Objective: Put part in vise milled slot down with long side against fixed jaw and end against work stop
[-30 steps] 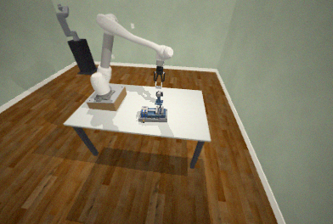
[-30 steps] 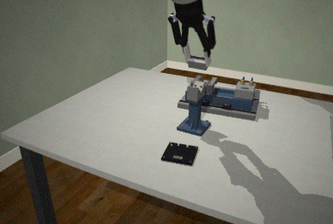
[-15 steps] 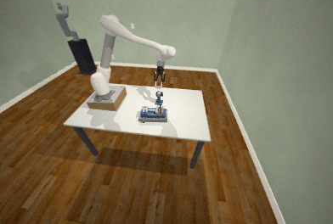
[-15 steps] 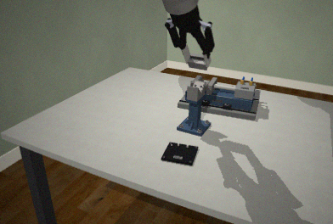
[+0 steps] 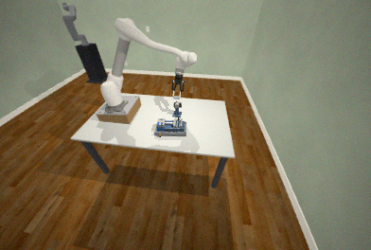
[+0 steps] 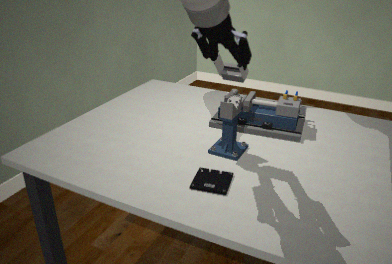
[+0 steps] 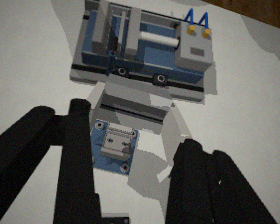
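Observation:
My gripper [image 5: 177,96] [image 6: 233,71] [image 7: 133,105] is shut on the part [image 6: 234,74] [image 7: 139,100], a small grey block, and holds it crosswise in the air. In the wrist view a dark line runs along the block. The gripper hangs tilted above the near end of the vise [image 5: 170,127] [image 6: 272,116] [image 7: 141,47] and over the V-block [image 5: 178,108] [image 6: 229,142] [image 7: 115,145], well clear of both. The vise is blue and grey, with its jaws open and nothing between them. The black infeed plate [image 6: 212,180] [image 7: 113,219] lies bare on the table.
The white table [image 5: 208,134] [image 6: 110,135] carries the arm's wooden base block [image 5: 120,110] at its left end. The air cylinder with two yellow fittings [image 6: 290,95] [image 7: 198,30] sits at the vise's far end. A dark cabinet [image 5: 92,62] stands by the back wall.

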`<state>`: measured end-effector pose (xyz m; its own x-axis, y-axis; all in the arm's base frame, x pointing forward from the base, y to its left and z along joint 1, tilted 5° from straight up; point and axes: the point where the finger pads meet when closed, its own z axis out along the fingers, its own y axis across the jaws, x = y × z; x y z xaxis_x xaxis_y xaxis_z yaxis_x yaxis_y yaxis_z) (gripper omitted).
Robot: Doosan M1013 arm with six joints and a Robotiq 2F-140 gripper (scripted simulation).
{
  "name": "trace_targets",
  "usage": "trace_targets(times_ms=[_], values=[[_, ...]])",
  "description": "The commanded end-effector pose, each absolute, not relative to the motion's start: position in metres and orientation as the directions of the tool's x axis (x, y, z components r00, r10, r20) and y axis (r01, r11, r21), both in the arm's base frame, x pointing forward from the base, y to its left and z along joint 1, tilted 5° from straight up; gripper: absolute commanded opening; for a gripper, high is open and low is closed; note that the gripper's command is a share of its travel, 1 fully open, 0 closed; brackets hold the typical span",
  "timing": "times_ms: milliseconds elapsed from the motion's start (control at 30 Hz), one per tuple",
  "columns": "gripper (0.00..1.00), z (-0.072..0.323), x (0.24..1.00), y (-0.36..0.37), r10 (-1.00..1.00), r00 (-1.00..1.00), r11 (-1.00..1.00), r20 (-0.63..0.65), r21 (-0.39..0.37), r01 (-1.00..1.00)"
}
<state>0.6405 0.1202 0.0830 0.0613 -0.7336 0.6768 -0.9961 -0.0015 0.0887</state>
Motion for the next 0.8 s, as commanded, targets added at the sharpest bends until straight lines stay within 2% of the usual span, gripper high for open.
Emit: trace_targets(times_ms=[0, 767], values=[[0.00, 0.0819, 0.6410, 0.1218, -0.717, 0.057, 0.003, 0.695, 0.085, -0.996], [0.00, 0.0815, 0.6410, 0.1224, -0.699, 0.059, 0.002, 0.713, 0.084, -0.996]])
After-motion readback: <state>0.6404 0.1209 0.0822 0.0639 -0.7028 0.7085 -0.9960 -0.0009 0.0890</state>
